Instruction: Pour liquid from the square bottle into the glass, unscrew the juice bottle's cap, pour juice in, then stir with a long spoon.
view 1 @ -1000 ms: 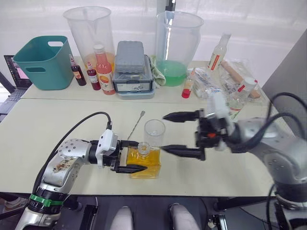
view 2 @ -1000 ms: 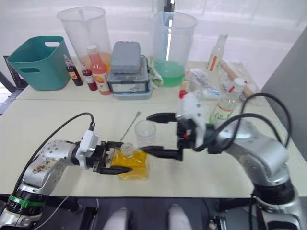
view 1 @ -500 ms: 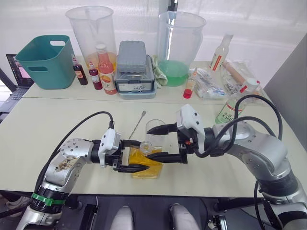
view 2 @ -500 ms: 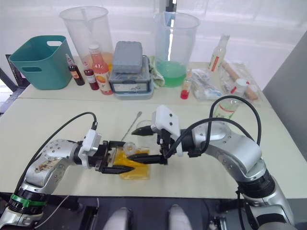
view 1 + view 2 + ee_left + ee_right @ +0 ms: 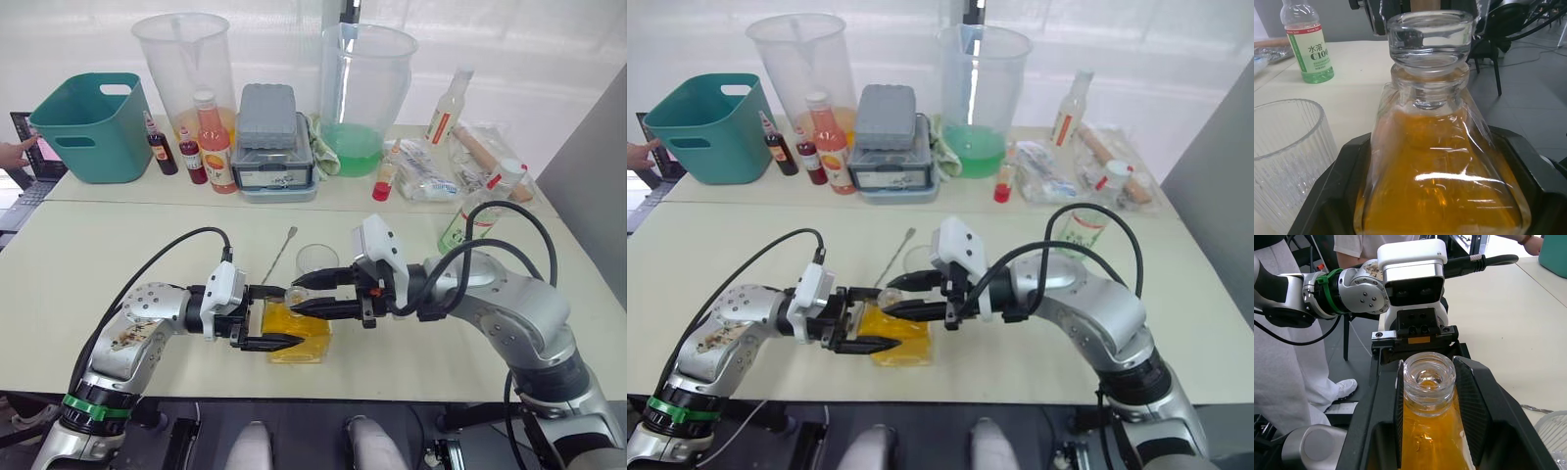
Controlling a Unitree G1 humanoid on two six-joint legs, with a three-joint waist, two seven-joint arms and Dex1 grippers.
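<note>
The square bottle [image 5: 299, 335] with yellow-orange liquid stands near the table's front edge. My left gripper [image 5: 288, 316] is shut on its body, one finger [image 5: 1332, 196] on each flat side. My right gripper [image 5: 294, 295] reaches in from the right, and its pads [image 5: 1471, 406] lie against both sides of the round stopper [image 5: 1429, 379]. The glass [image 5: 316, 262] stands empty just behind the bottle. The long spoon [image 5: 281, 250] lies on the table to the left of it. The juice bottle [image 5: 1080, 230] with its white cap stands to the right, behind my right arm.
Along the back stand a teal basket [image 5: 88, 125], two big clear pitchers [image 5: 186, 59] [image 5: 367, 88], an orange-red bottle [image 5: 216, 142], small dark bottles [image 5: 162, 147], a grey box [image 5: 272, 137] and a clear bottle [image 5: 449, 103]. A person's hand [image 5: 12, 154] shows at far left.
My right gripper has swung left to the square bottle and its fingers have closed in from wide open onto the stopper. The left gripper has kept its hold.
</note>
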